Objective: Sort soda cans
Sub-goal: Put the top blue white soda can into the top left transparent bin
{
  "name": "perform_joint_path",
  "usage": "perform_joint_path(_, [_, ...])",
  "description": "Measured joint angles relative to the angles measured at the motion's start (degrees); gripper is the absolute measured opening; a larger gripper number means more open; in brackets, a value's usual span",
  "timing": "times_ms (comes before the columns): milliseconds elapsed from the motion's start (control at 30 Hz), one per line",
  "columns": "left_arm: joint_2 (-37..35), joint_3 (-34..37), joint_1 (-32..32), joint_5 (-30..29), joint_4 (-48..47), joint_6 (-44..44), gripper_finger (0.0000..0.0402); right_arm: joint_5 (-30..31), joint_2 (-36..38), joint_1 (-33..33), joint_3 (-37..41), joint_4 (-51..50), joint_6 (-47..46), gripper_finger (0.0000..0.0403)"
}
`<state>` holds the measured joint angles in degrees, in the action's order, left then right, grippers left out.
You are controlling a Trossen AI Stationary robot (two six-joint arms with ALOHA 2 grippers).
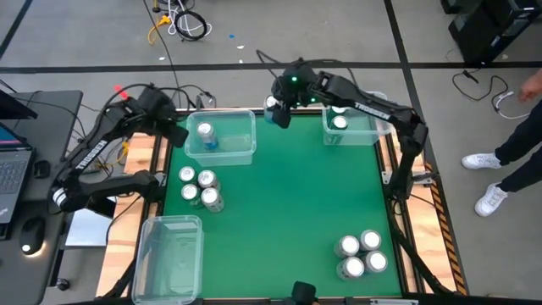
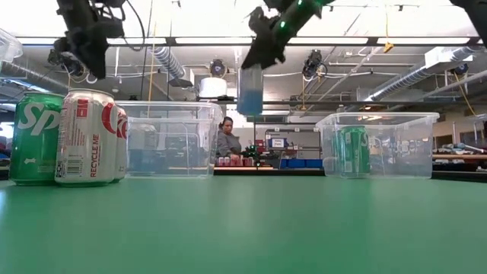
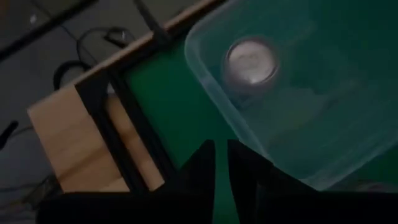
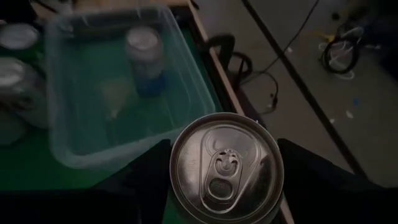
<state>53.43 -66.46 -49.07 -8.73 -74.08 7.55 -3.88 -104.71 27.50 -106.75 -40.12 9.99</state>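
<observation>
My right gripper (image 1: 278, 113) is above the table's far edge, between the two far bins, shut on a blue-and-silver soda can (image 2: 249, 90) that is up in the air. My left gripper (image 1: 180, 132) hovers at the left end of the far-left clear bin (image 1: 241, 148), fingers shut (image 3: 221, 163). That bin holds one blue can (image 1: 206, 135), standing on its base. The far-right bin (image 1: 373, 131) holds green cans (image 1: 339, 124). Several cans stand at the table's left (image 1: 199, 188), and several more stand near right (image 1: 360, 254). My right gripper pinches the can between its two fingers (image 4: 146, 171), one on each side of the can's side wall just below the silver top (image 4: 227, 167). The fingers come from above, slanting down. The can hangs upright below them, lifted clear of the table.
An empty clear bin (image 1: 169, 254) sits at the near-left corner. The middle of the green mat (image 1: 288, 203) is bare. A green can and a silver-red can (image 2: 87, 137) stand close to the low camera. A person's legs (image 1: 508, 161) are beyond the table's right side.
</observation>
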Motion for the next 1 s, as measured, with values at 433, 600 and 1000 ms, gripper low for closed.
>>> perform_joint_path(433, [2.23, 9.94, -4.28, 0.56, 1.43, -2.90, 0.0005, -0.09, 5.14, -2.05, -0.89, -2.19, -0.02, 0.0243])
perform_joint_path(600, [2.23, 14.89, -4.27, 5.88, 8.39, -4.24, 0.0005, -0.09, 5.12, -2.05, -0.86, -2.21, -0.05, 0.0243])
perform_joint_path(1000, [2.34, 22.53, -2.96, 17.24, 23.64, -4.43, 0.0005, -0.52, 5.10, -2.83, -0.86, -2.39, -1.27, 0.0243])
